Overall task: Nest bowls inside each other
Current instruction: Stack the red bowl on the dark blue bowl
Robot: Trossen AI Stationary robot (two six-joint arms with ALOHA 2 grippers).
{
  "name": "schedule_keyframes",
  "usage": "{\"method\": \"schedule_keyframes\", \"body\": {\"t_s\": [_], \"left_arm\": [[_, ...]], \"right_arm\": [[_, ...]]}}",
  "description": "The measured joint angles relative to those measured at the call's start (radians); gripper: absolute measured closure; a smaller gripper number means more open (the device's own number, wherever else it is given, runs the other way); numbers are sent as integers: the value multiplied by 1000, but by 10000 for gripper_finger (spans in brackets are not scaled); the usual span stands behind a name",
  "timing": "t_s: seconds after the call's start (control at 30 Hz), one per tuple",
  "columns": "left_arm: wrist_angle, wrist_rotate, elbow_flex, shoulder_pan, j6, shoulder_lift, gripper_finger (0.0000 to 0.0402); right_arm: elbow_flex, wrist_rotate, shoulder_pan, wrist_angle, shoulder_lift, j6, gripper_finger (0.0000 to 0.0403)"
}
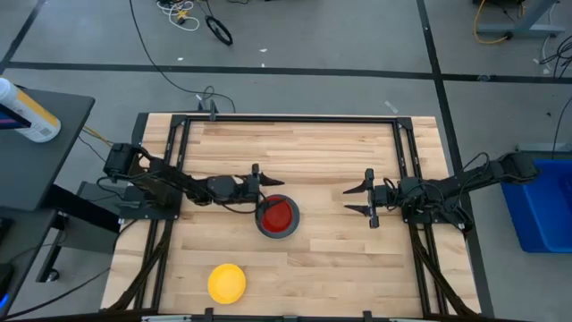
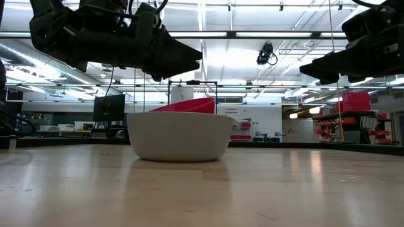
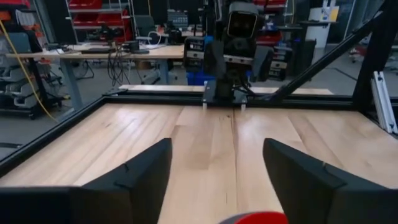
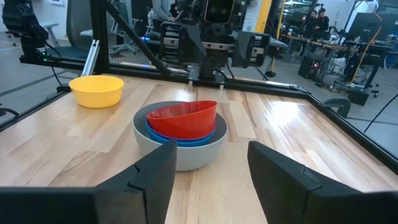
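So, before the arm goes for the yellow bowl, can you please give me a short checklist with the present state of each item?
1. Left gripper open and empty: ok.
2. Right gripper open and empty, away from the stack: ok.
3. Red bowl seated flat in the blue bowls: not ok, it sits tilted.
4. Grey bowl upright on the table: ok.
5. Yellow bowl upright and free to grasp: ok.
6. Both blue bowls inside the stack: cannot tell.
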Motion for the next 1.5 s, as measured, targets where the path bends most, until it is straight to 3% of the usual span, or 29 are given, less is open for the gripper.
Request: {"method": "schedule_keyframes", "body": {"t_s": [0.4, 0.57, 0.7, 1.1, 1.5], "left_arm": [[24, -6, 0, 0, 17, 1, 254], [-48, 44, 0, 0, 11, 1, 276], [-122, 71, 0, -1, -11, 1, 267], [-144, 44, 0, 0, -47, 1, 180], [-217, 27, 70, 9, -31, 9, 194]], "right_arm": [[0, 0, 0, 0, 0, -4, 177], [0, 0, 0, 0, 0, -8, 171], [0, 0, 0, 1, 0, -8, 165], [0, 0, 0, 1, 0, -4, 144], [0, 0, 0, 1, 0, -4, 130]]}}
